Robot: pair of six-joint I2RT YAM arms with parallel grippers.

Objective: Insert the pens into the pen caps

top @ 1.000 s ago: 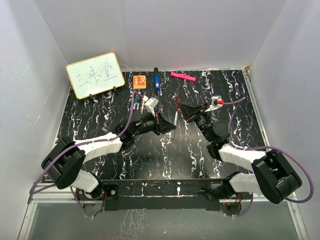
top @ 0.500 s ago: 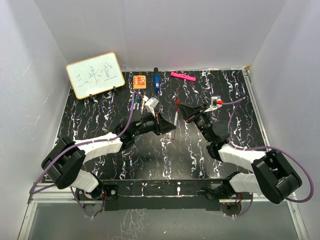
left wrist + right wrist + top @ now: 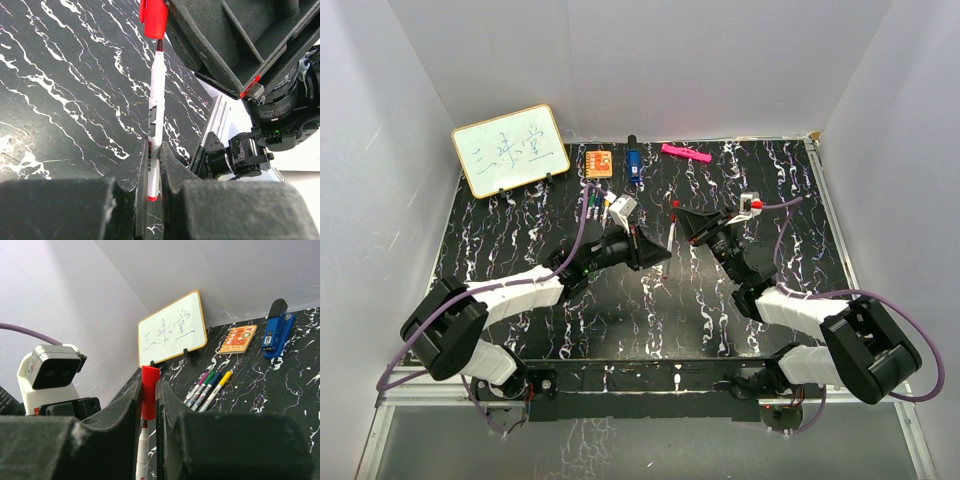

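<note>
Left gripper [image 3: 152, 167]: clamped on the lower barrel of a thin white-barrelled pen with a red end [image 3: 155, 112]. Its black fingers [image 3: 131, 167] press the pen from both sides at the bottom centre of the left wrist view.
Held pen: stands steeply, with its red end down between the fingers and its dark tip pointing to the top centre of that view.
Right gripper [image 3: 148, 390]: closed on a short red plastic cap [image 3: 148, 399]. The cap stands upright between its two black fingers, lower left of centre in the right wrist view.
Cap and pen: the cap's mouth faces down onto the pen's tip and the two meet. I cannot tell whether the tip is already inside.
Meeting place: just above the middle of the top view, over the black white-veined table [image 3: 620, 310].
Other pens: four white-barrelled pens with purple, green, blue and yellow ends [image 3: 207, 386] lie side by side on the table. They are right of centre in the right wrist view, well apart from both grippers.
Small wood-framed whiteboard with writing [image 3: 172, 329]: propped up at the back, upper centre of the right wrist view.
Orange square block [image 3: 239, 338]: lies flat just right of the whiteboard.
Thick blue and black item [image 3: 276, 325]: upper right of that view, beside the block.
Flat pink bar [image 3: 685, 153]: at the table's far edge, top centre of the top view.
</note>
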